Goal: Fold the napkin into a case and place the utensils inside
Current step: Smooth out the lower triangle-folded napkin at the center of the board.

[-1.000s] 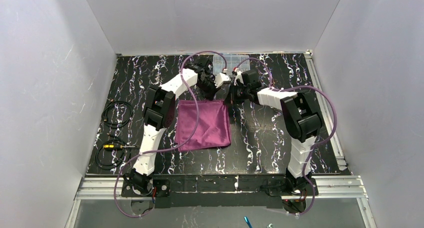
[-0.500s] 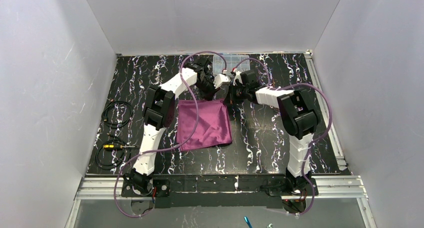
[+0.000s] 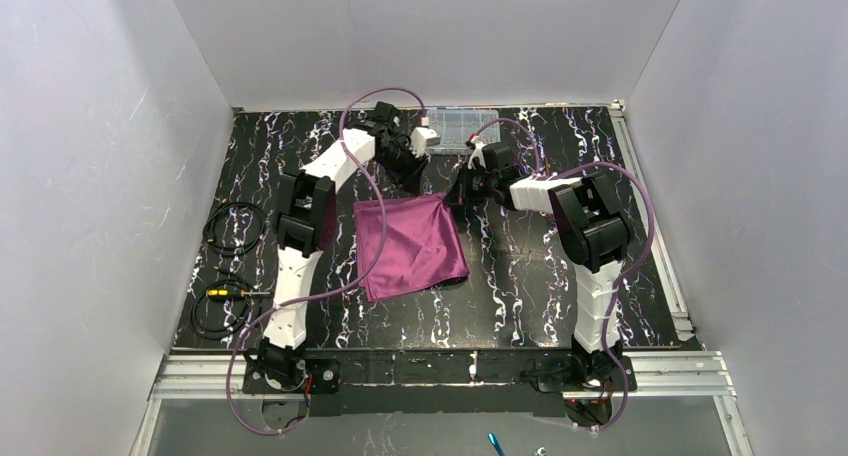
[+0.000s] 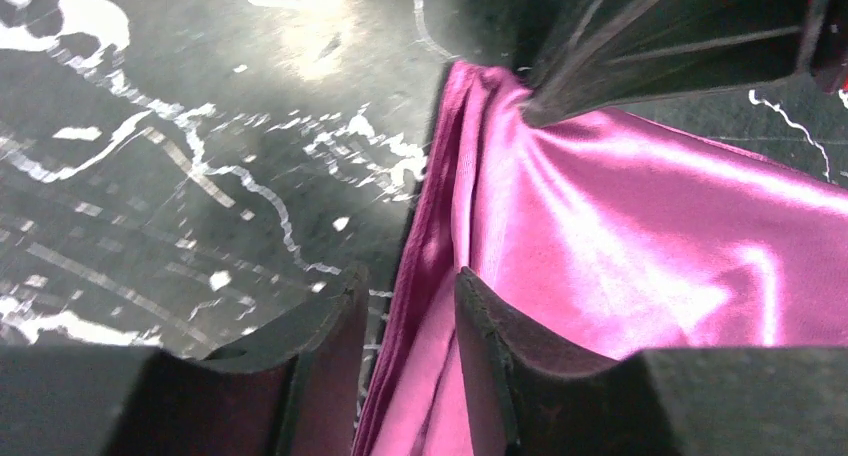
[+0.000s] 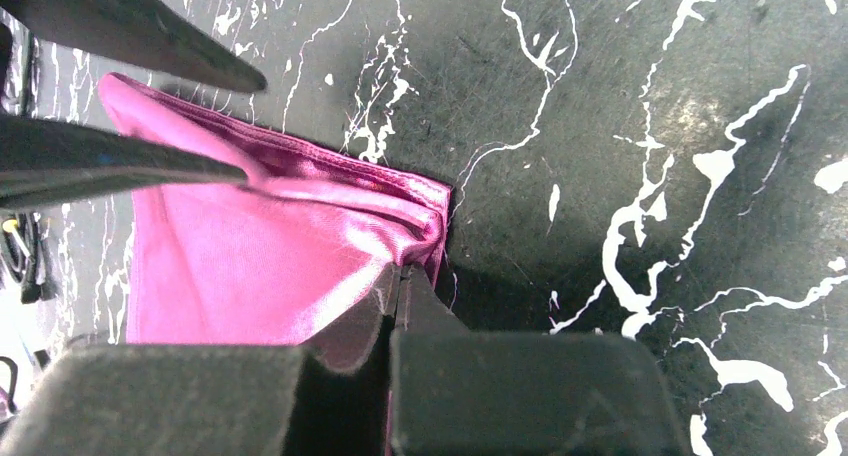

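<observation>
Bench carries the napkin at frame centre, seemingly light, limp, slippery cloth best pinched at corners or hems, its upper-right corner clamped in the closed right jaws while the left jaws stand parted astride the top hem, not gripping.

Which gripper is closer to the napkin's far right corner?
Right. The right gripper pinches that corner of the napkin; the left gripper straddles its far edge farther left, open.
</observation>
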